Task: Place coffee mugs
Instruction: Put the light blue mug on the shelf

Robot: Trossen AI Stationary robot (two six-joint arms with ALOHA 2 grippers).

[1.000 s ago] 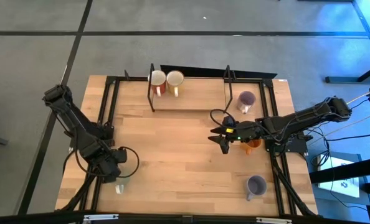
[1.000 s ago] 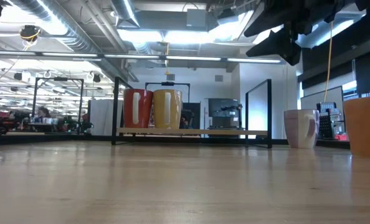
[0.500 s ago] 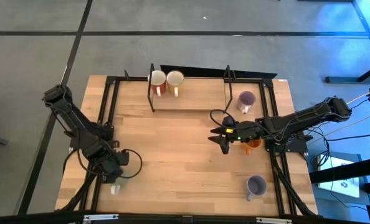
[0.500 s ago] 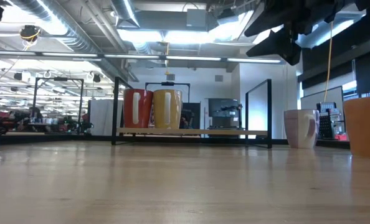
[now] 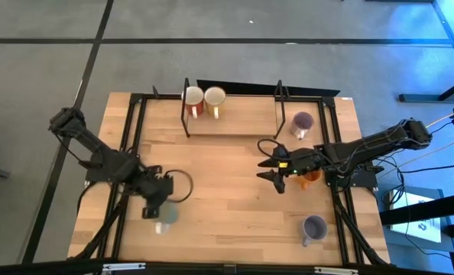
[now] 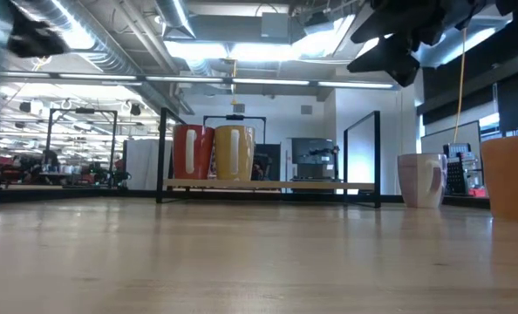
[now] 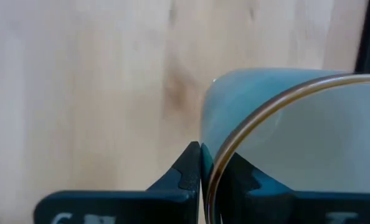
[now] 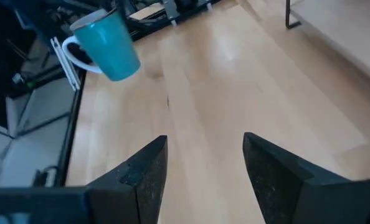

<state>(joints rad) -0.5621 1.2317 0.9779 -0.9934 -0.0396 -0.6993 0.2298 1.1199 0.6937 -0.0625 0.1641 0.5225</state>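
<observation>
Teal mug [image 8: 104, 45]: right wrist view shows its colour and white handle, lifted clear of the worktop [image 5: 219, 191].
Left gripper [image 5: 160, 216]: fingers [image 7: 188, 171] pinch the mug's rim; wrist view shows it close.
Change: earlier beside the worktop's left frame, now carried inward.
Right gripper [image 5: 275, 175]: fingers spread, empty, hovering beside the orange mug [image 5: 312, 176].

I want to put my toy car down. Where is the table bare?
Bare wood lies mid-table, between the left gripper holding a teal mug and the right gripper. It is crowded at the rack and along the right edge, by the purple mugs.
</observation>
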